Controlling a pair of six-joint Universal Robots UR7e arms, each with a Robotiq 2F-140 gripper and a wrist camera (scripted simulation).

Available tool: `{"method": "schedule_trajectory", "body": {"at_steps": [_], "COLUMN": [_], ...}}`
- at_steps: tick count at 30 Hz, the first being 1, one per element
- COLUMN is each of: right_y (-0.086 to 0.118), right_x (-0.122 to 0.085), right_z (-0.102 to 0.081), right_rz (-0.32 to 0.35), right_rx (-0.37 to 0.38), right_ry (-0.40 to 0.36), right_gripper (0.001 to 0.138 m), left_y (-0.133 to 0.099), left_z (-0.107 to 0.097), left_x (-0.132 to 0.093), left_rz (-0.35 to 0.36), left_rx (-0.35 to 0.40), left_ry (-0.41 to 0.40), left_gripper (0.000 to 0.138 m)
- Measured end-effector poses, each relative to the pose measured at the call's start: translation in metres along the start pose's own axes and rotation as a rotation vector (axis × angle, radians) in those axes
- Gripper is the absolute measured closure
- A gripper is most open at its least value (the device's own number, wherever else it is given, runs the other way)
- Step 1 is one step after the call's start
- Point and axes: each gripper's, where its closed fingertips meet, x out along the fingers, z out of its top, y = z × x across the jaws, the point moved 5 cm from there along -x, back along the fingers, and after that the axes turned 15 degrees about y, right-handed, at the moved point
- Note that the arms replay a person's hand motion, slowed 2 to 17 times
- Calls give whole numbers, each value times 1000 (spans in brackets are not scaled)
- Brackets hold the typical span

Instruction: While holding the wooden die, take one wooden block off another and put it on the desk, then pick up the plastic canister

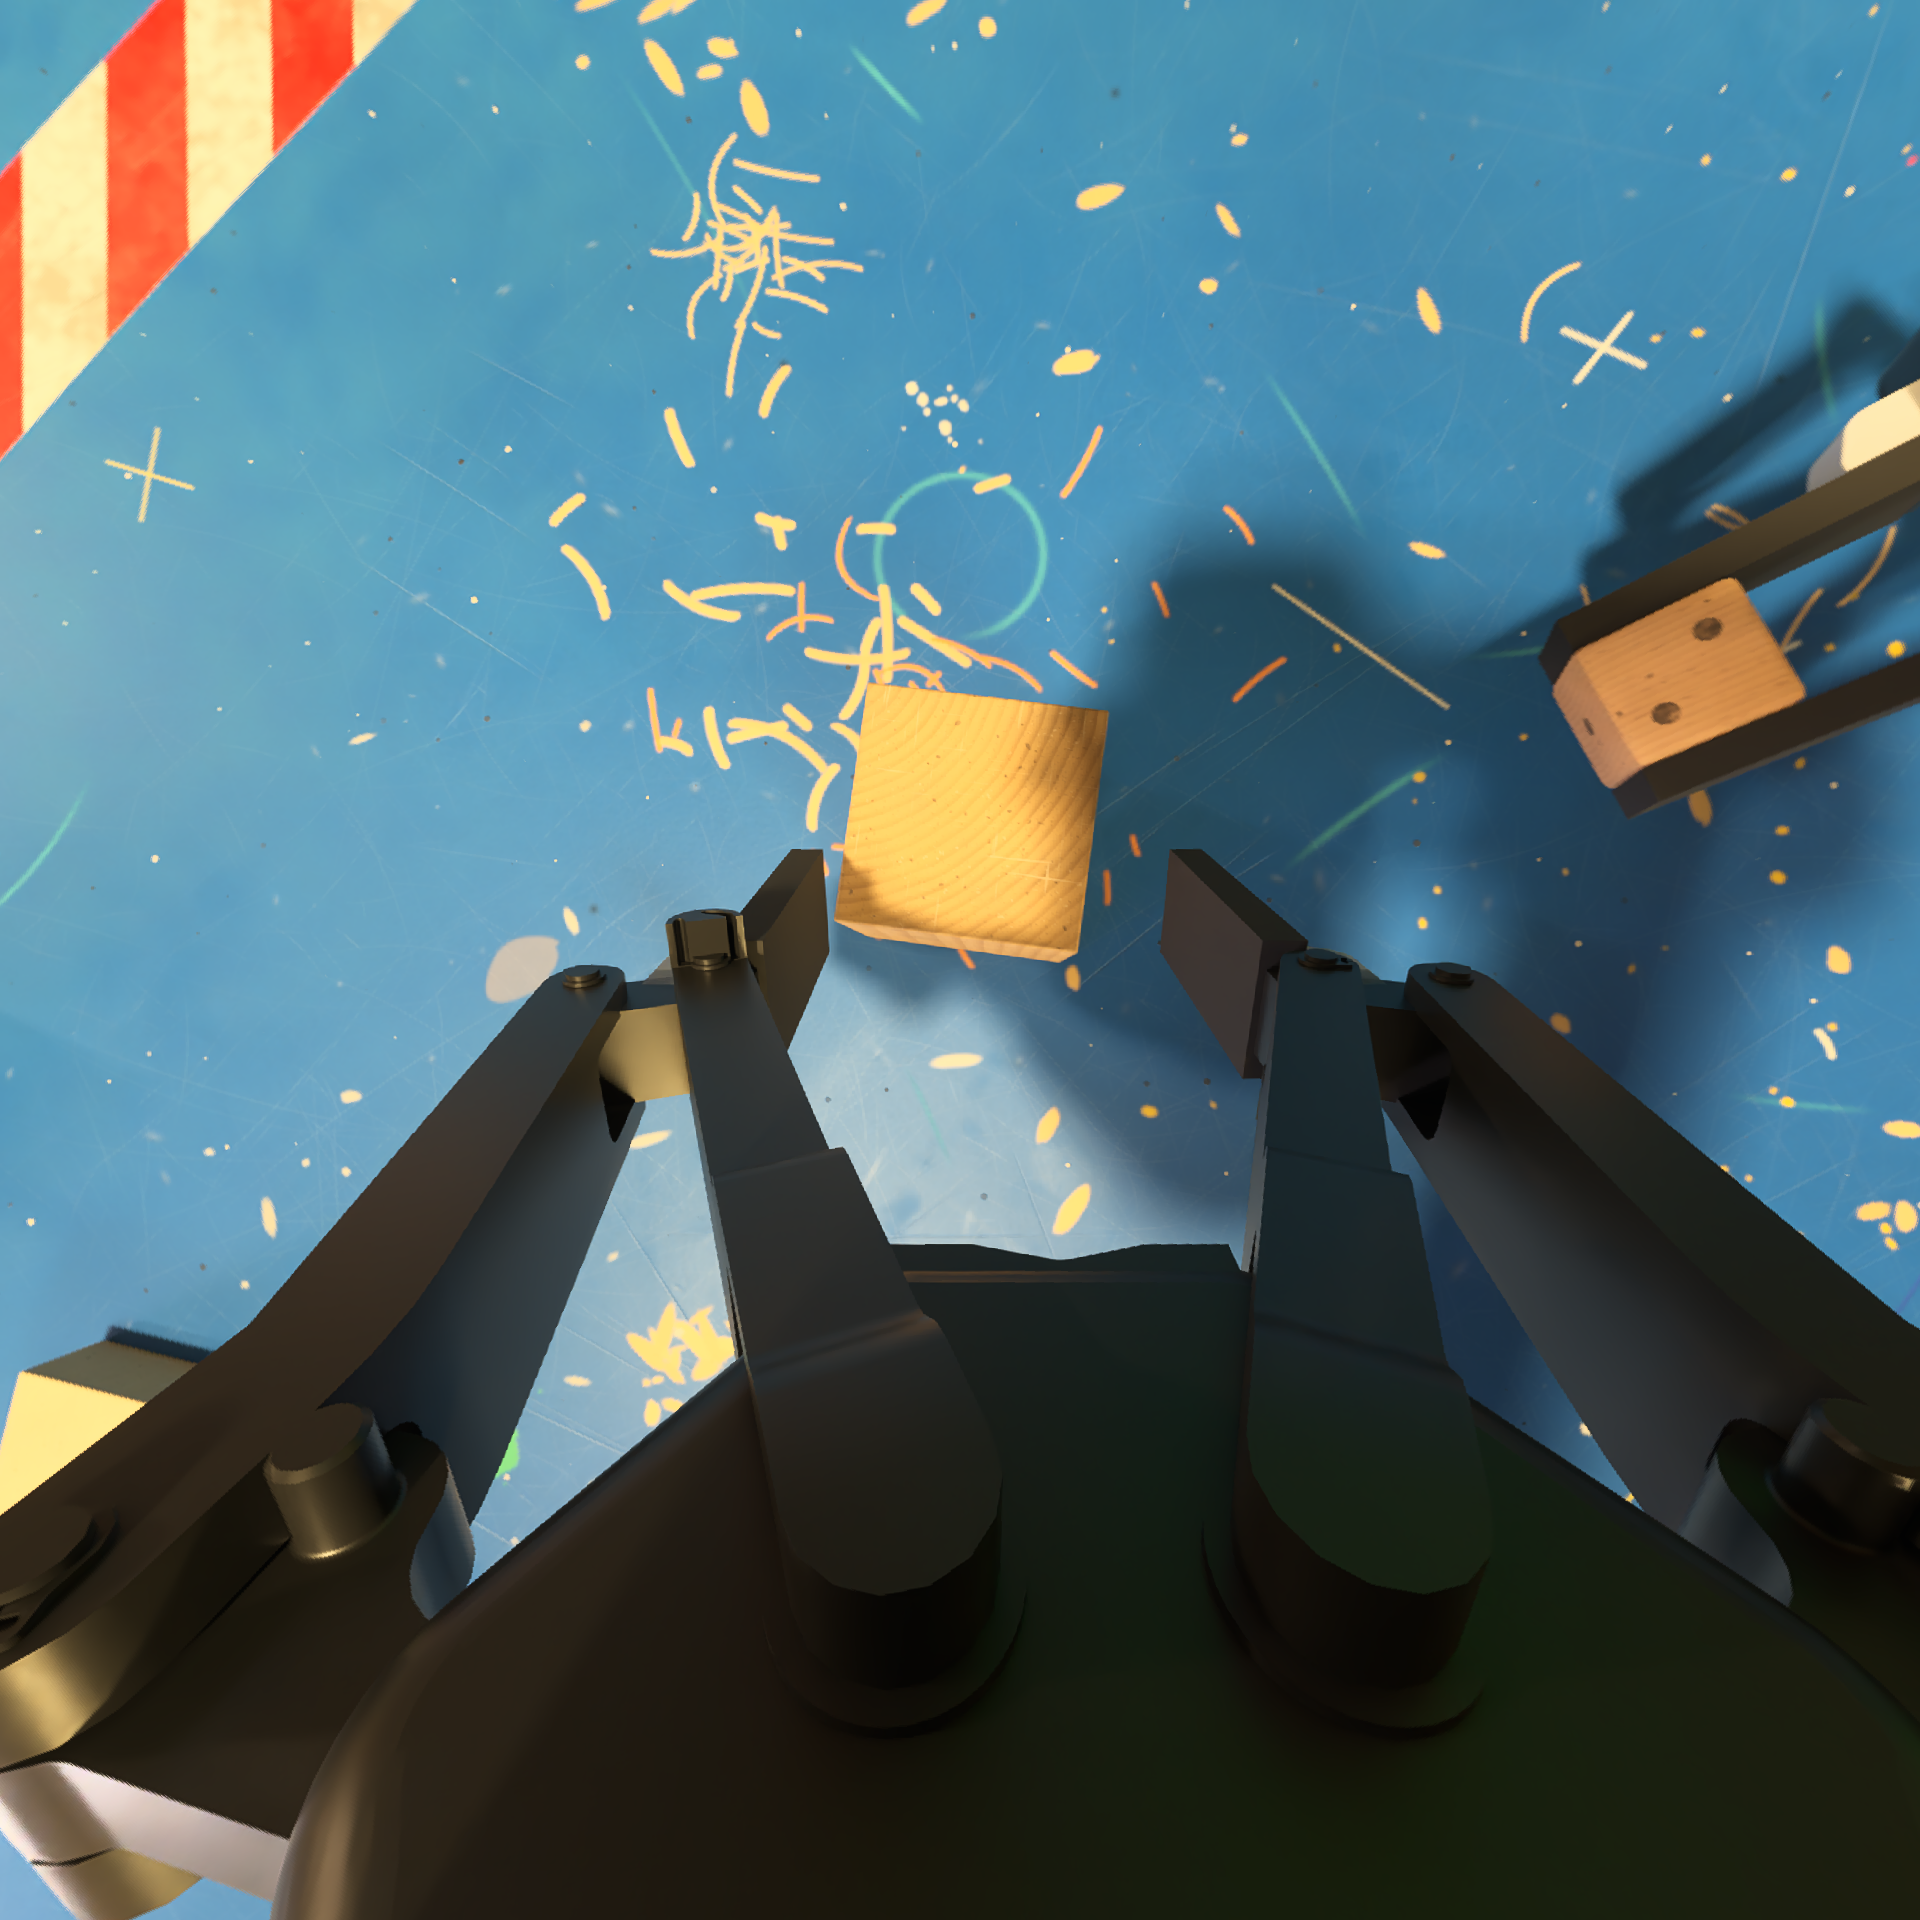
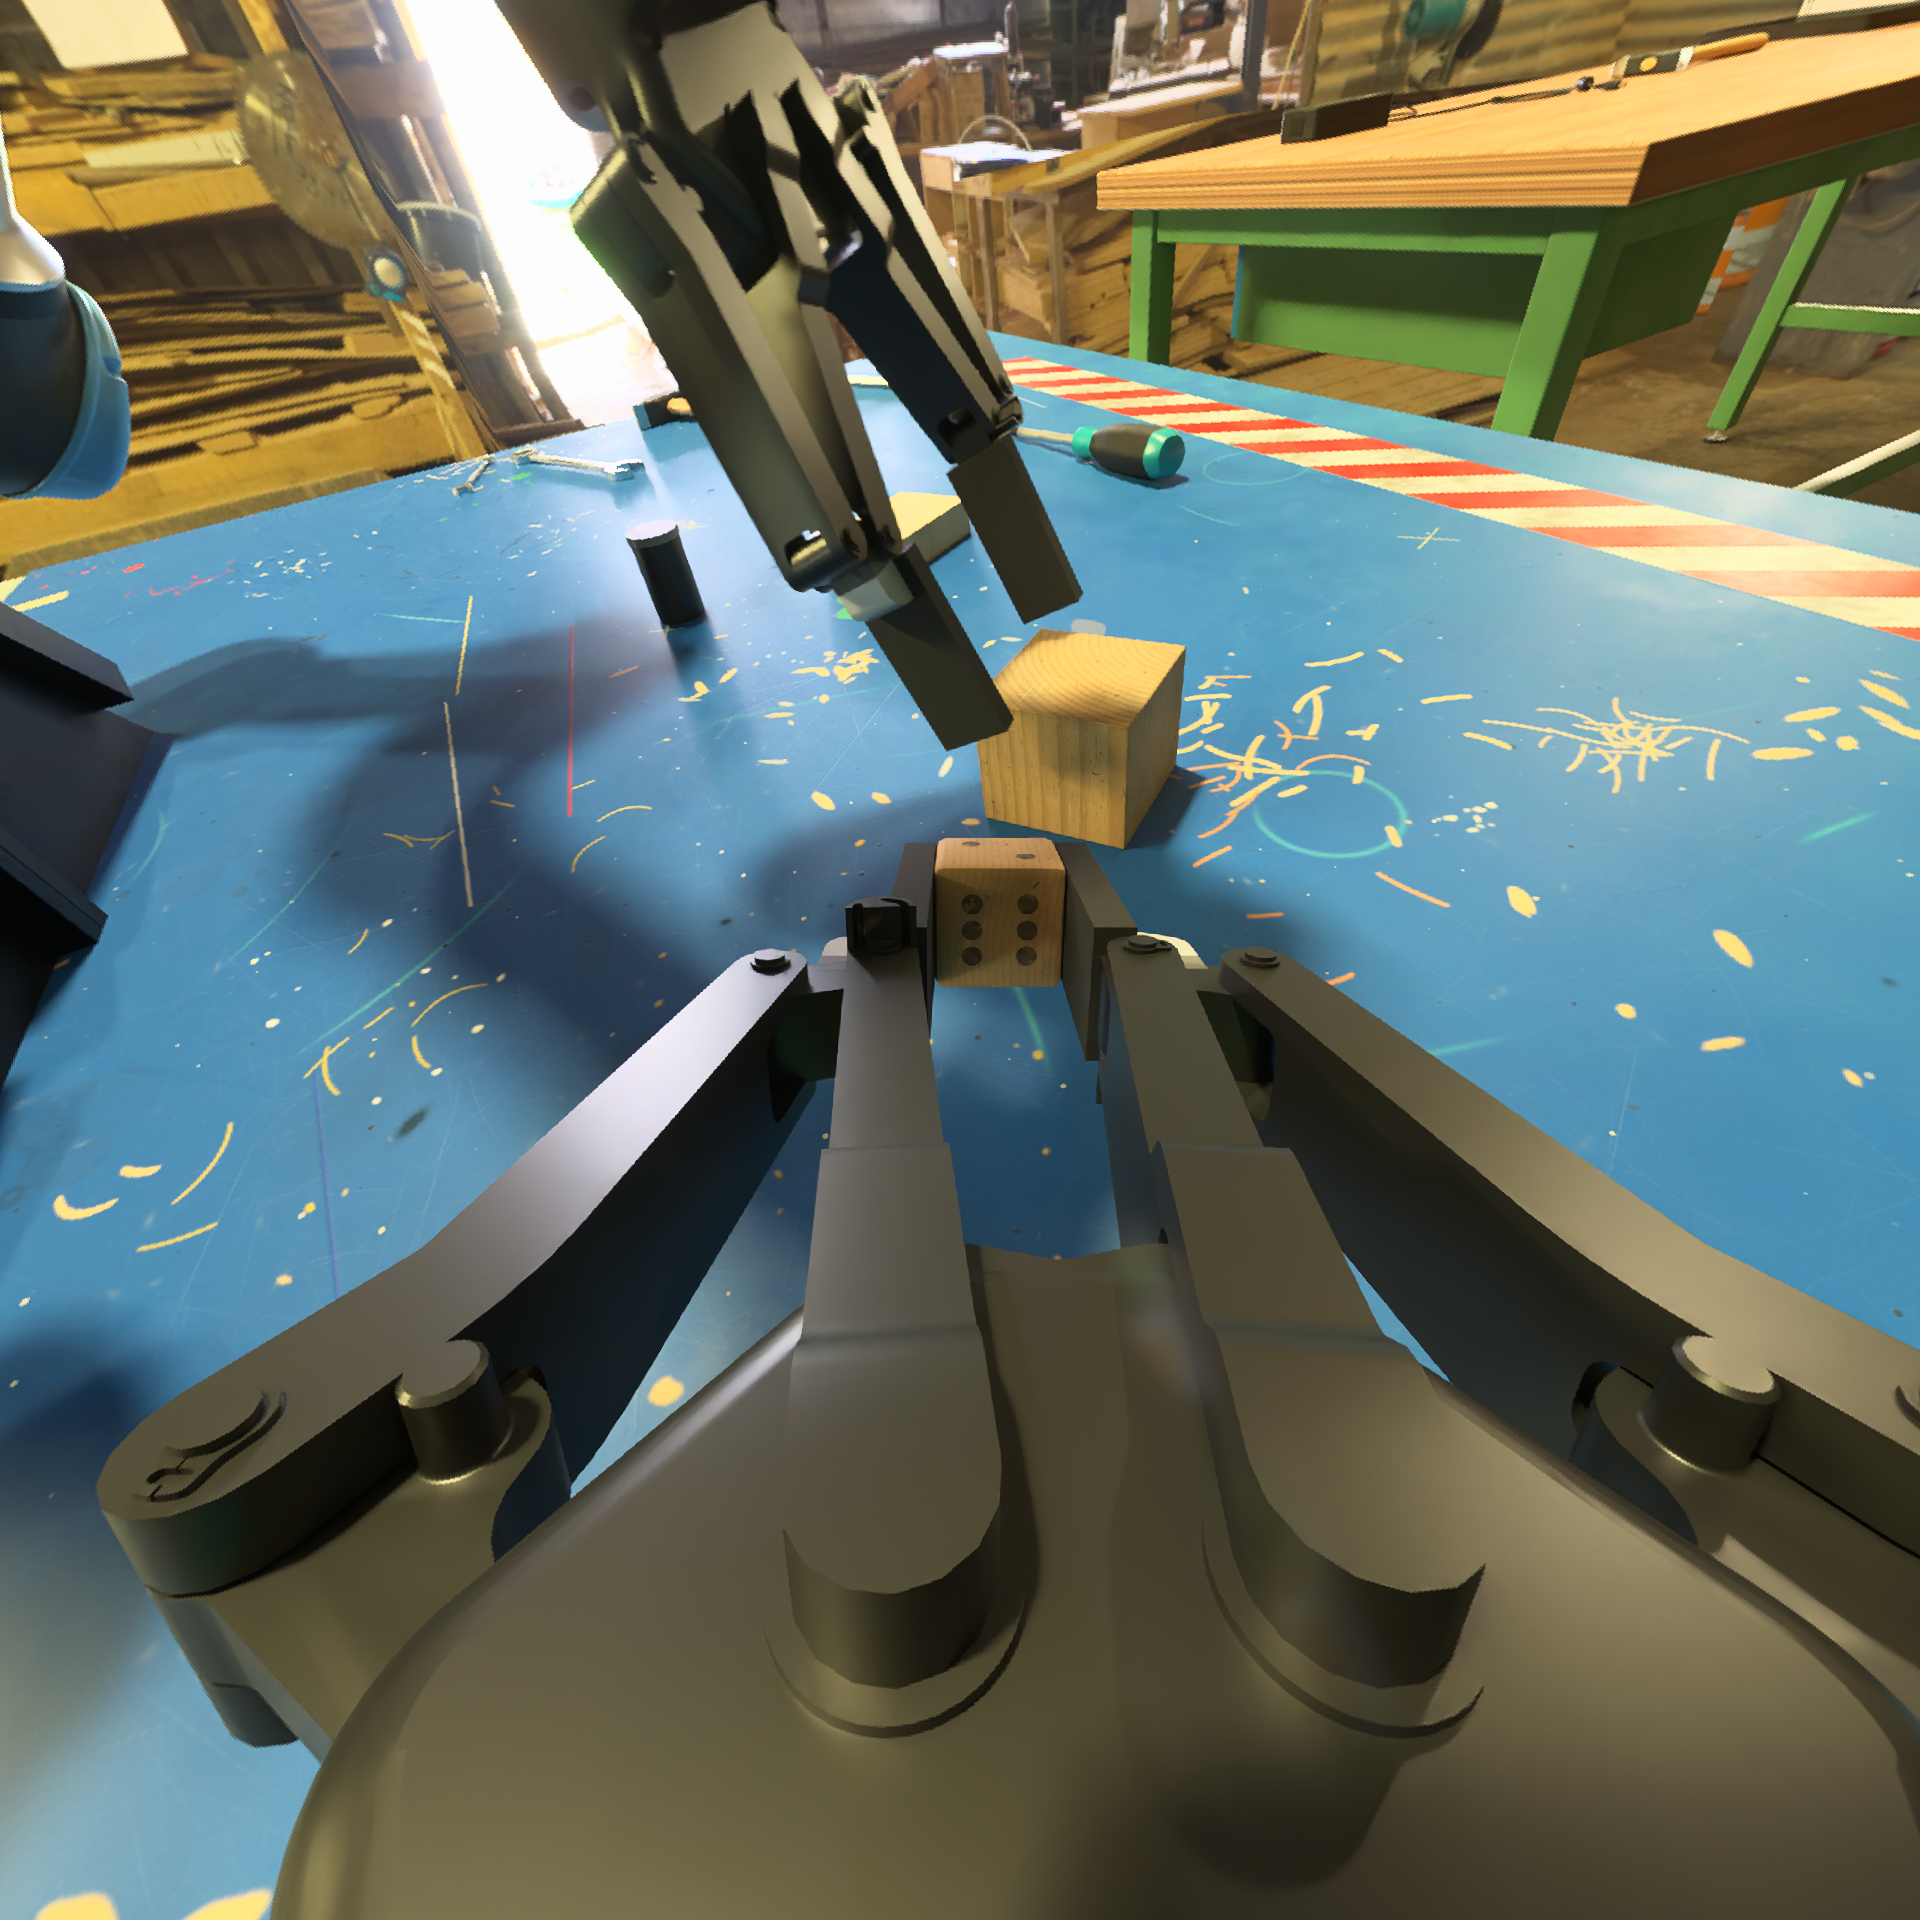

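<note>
Item: wooden block (image 2: 1081, 732), single cube standing on the blue surface (image 2: 1455, 935), no second block under it visible; left gripper (image 2: 982, 644) poised directly above with jaws wide and empty, one finger at each flank. Item: wooden die (image 2: 1000, 912), clamped in the narrow jaws of the right gripper (image 2: 1000, 940), just beside the block. Item: black plastic canister (image 2: 665, 574), upright, well apart behind the left gripper, nearer that arm.

The wooden die (image 2: 1000, 914) sat clamped between the right gripper's (image 2: 1000, 935) fingertips. A pale wooden block (image 1: 971, 821) rested flat on the desk below the left gripper's (image 1: 997, 904) spread fingers. A black canister (image 2: 666, 574) stood upright beyond.
</note>
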Motion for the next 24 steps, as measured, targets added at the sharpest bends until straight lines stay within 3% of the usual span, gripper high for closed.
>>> {"method": "schedule_trajectory", "body": {"at_steps": [11,24], "right_y": [-2,-3], "right_x": [0,1], "right_z": [0,-1], "right_rz": [1,13], "right_rx": [7,18], "right_ry": [-1,1], "right_gripper": [109,109], "left_y": [-18,-40], "left_z": [-29,-79], "left_x": [-24,-43], "left_rz": [-18,-62], "left_rx": [-77,-189], "left_ry": [-158,-315], "left_gripper": [52,54]}}
